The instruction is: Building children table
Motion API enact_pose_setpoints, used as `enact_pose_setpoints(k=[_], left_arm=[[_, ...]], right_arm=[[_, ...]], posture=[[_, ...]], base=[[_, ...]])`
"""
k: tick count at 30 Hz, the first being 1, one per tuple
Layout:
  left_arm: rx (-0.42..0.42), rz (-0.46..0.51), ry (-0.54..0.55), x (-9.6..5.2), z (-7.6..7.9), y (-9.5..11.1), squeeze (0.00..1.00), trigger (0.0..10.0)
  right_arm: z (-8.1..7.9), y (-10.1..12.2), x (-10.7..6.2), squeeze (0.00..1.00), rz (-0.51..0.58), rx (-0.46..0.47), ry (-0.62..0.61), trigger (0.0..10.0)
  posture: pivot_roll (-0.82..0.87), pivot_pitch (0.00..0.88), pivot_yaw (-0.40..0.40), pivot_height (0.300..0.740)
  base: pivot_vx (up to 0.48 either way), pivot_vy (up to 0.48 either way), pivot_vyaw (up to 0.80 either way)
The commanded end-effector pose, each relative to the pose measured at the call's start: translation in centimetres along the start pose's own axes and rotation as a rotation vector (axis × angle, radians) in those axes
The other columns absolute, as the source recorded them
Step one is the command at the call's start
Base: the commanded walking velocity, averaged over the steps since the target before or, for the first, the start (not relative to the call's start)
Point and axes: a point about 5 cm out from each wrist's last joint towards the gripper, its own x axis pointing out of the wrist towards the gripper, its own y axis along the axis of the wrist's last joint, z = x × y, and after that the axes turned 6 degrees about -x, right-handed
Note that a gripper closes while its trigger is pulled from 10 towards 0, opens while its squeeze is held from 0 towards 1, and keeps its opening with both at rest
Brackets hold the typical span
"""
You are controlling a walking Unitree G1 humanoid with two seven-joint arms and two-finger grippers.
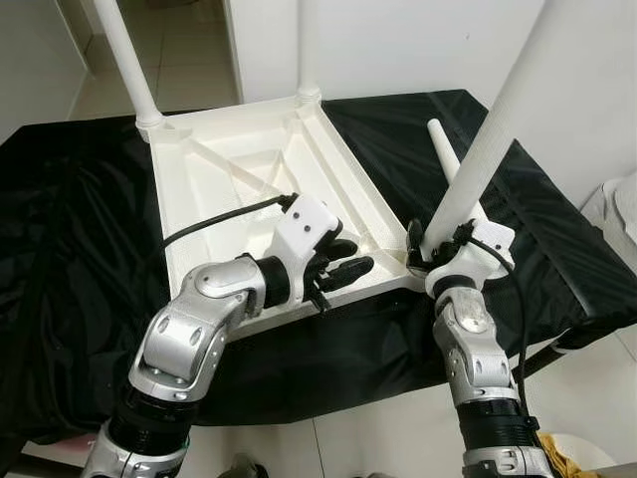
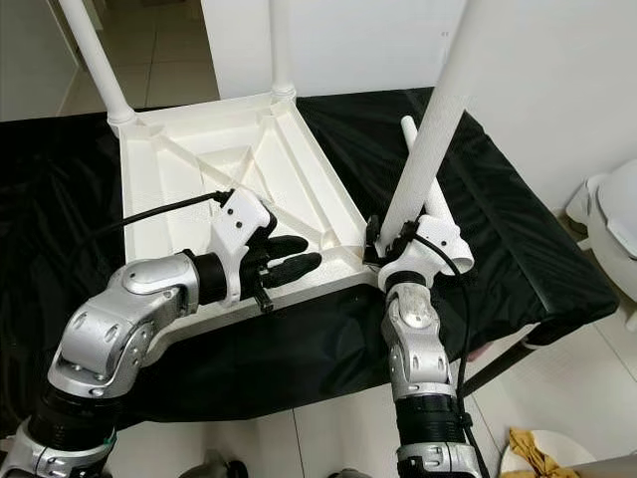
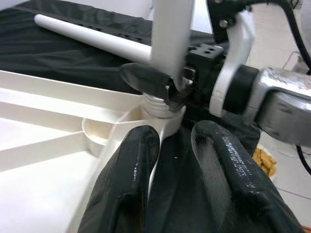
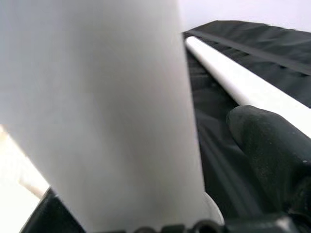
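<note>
White tabletop upside down on black cloth; three legs upright, fourth leg lying loose.

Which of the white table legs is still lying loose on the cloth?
The loose leg lying flat on the black cloth, behind the right gripper. The others stand upright in the tabletop corners.

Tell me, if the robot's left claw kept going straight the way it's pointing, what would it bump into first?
Probably the white table leg standing in the corner socket of the upside-down tabletop. The left claw points at that corner, where the right claw grips the leg. Depth is hard to judge.
</note>
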Motion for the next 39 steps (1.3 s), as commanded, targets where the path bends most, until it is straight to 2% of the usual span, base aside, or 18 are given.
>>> enact_pose_setpoints(k=[1,7,8,9,10,18,22,39], left_arm=[[-0.003,-0.009,0.055,0.3,0.2,-0.6,0.0,10.0],[-0.01,-0.016,0.037,0.8,1.0,-0.9,0.0,10.0],[-0.01,-0.01,0.038,0.8,1.0,-0.8,0.0,10.0],[-0.01,-0.01,0.038,0.8,1.0,-0.8,0.0,10.0],[-0.012,-0.003,0.044,0.8,1.0,-0.7,0.0,10.0],[-0.013,0.001,0.063,0.6,0.9,-0.7,0.0,10.0],[-0.013,0.006,0.068,0.6,1.0,-0.6,0.0,10.0],[-0.01,-0.002,0.035,0.9,1.6,-0.6,0.0,10.0]], right_arm=[[0.2,0.0,0.5,1.0,-0.014,0.014,0.041,10.0],[0.0,0.0,0.9,1.0,-0.021,0.006,0.145,10.0],[-0.3,0.0,1.0,0.34,-0.023,0.006,0.197,10.0],[-0.3,0.0,1.0,0.34,-0.023,0.006,0.197,10.0],[-0.4,0.2,1.2,0.0,-0.01,0.011,0.247,10.0],[-0.6,0.7,1.5,0.0,0.015,0.025,0.387,10.0],[-0.1,1.1,1.5,0.0,0.041,0.01,0.454,10.0],[2.1,1.2,1.2,0.0,0.047,-0.038,0.569,10.0]], posture=[[-0.05,0.064,-0.009,0.74],[-0.04,0.07,-0.02,0.74],[-0.03,0.071,-0.025,0.74],[-0.03,0.071,-0.025,0.74],[-0.03,0.073,-0.027,0.74],[-0.03,0.073,-0.036,0.74],[-0.03,0.073,-0.035,0.74],[-0.04,0.073,-0.02,0.74]], base=[[0.0,0.0,0.0],[0.0,0.0,0.0],[0.0,0.0,0.0],[0.0,0.0,0.0],[0.0,0.0,0.0],[0.0,0.0,0.0],[0.0,0.0,0.0],[0.0,0.0,0.0]])
